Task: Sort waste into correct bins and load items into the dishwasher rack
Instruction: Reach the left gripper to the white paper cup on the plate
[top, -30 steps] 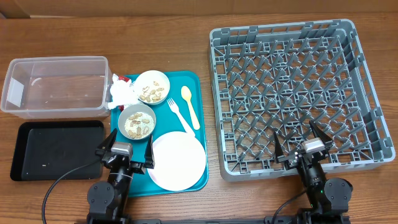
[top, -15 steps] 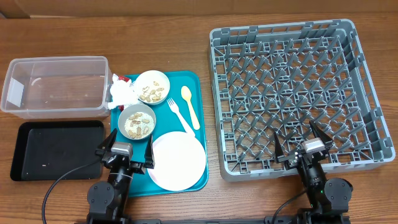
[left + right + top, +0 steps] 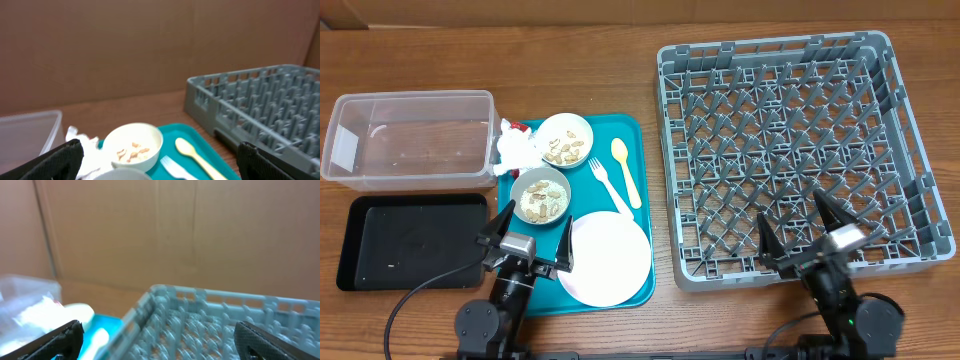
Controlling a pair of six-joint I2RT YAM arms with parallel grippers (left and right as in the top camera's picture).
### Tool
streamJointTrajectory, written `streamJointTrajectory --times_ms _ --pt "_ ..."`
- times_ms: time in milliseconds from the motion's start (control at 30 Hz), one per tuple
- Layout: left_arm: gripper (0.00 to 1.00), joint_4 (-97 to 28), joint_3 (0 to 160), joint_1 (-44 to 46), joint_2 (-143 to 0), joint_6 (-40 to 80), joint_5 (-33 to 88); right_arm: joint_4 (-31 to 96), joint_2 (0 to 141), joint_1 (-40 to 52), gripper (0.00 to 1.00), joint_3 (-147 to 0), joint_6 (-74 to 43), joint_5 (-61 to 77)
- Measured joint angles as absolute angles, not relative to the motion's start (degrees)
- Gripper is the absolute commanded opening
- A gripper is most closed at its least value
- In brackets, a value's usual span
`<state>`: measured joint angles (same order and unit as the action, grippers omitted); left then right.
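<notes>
Nearest, both stand spread and empty: the left gripper (image 3: 528,236) covers a bit of the smooth round plate (image 3: 610,258) on the teal tray (image 3: 635,135), while the right gripper (image 3: 802,230) hides part of the front wall of the grey, pegged dishwasher rack (image 3: 790,140). Behind the plate sit the near bowl (image 3: 540,197) and far bowl (image 3: 564,140), both flecked with beige bits, beside a white fork (image 3: 607,183) and yellow spoon (image 3: 625,168). Leftward on the worktop (image 3: 620,40) lie the matte black tray (image 3: 410,240), then the clear tub (image 3: 410,97), and just beside it a crumpled napkin (image 3: 515,150) hides most of the red wrapper (image 3: 518,128).

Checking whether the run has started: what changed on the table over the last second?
The left gripper and right gripper rose slightly toward the overhead camera, the right also turning a little. Both are open and hold nothing. The plate, tray and rack stayed put.
</notes>
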<state>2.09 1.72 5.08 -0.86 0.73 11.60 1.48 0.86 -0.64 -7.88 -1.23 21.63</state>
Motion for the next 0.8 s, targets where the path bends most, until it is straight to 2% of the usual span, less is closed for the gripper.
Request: streamJointTrajectory --times_ms 133,300,533,700,800 --pt "1.00 -4.08 8.60 5.08 -1.15 1.17 12.53 10.63 2.44 -0.64 1.00 -16.97 -7.27 22.22" --pt "1.00 -18.52 24.82 5.08 -7.70 1.34 12.21 25.76 11.84 -0.64 1.00 -31.14 -10.13 22.39" --pt "1.00 -40.58 51.20 5.08 -31.46 1.34 11.77 49.67 37.19 -0.67 1.00 -56.51 -11.33 22.50" --pt "1.00 -56.80 71.79 5.08 -50.70 1.37 11.77 58.57 52.10 -0.64 1.00 -71.22 -11.70 23.92" --pt "1.00 -65.98 82.30 4.93 -59.83 1.32 11.73 60.73 56.86 -0.64 1.00 -74.46 -11.79 27.16"
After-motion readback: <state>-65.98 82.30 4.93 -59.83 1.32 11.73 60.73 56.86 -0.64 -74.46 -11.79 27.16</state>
